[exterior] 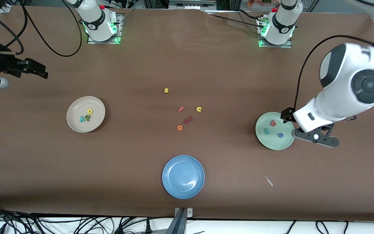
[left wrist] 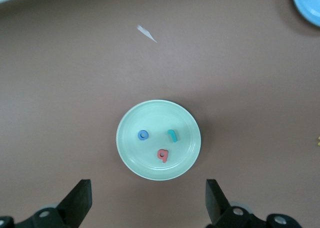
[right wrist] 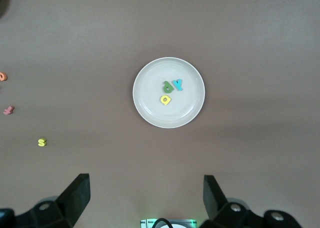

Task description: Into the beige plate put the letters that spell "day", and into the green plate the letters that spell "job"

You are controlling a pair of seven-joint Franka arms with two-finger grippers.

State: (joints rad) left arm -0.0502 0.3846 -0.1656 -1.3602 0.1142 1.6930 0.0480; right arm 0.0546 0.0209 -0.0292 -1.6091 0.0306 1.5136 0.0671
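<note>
The round cream-beige plate [exterior: 76,125] with a raised rim is seen toward the right arm's end of the table; a small yellow "a" [exterior: 90,111], a green "d" [exterior: 87,117] and a teal "y" [exterior: 81,119] lie in it close together. The round pale mint-green plate [exterior: 273,143] toward the left arm's end holds a red "b" [exterior: 273,123], a teal "j" [exterior: 266,130] and a blue ring "o" [exterior: 280,135], set apart. The left gripper [left wrist: 147,200] is held over this plate's edge with jaws wide apart. The right gripper [right wrist: 145,198] is held above the table, jaws apart.
</note>
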